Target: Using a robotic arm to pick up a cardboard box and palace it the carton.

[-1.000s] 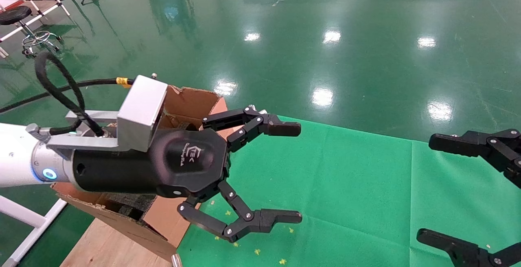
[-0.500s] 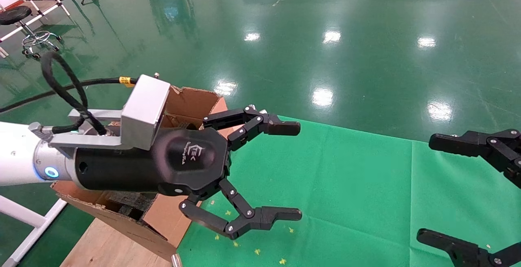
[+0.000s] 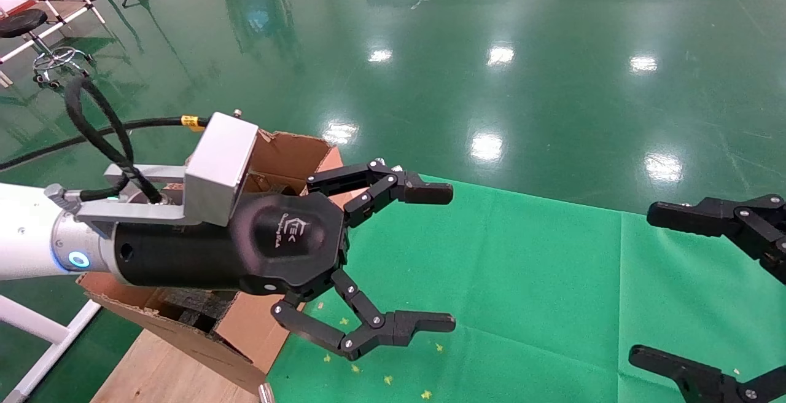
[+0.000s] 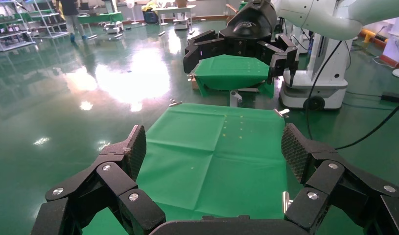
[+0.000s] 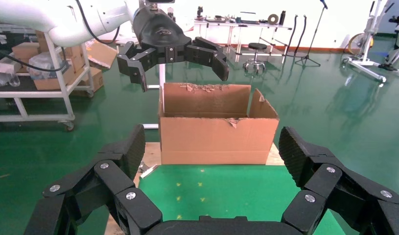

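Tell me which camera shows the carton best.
The right wrist view: the carton faces it whole, torn rim and front wall clear. The head view shows only parts behind the left gripper. The left wrist view shows none.

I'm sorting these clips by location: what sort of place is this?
Probably an industrial robotics lab or workshop hall: glossy green floor, metal shelving with boxes, another wheeled robot base, and worktables under green cloth.

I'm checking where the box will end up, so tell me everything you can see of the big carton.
The carton is a large brown corrugated cardboard box, open at the top, with a ragged, torn rim. It stands upright on a wooden board at the end of the green cloth. In the head view, dark foam blocks show inside it. The left gripper hangs open above it, touching nothing.
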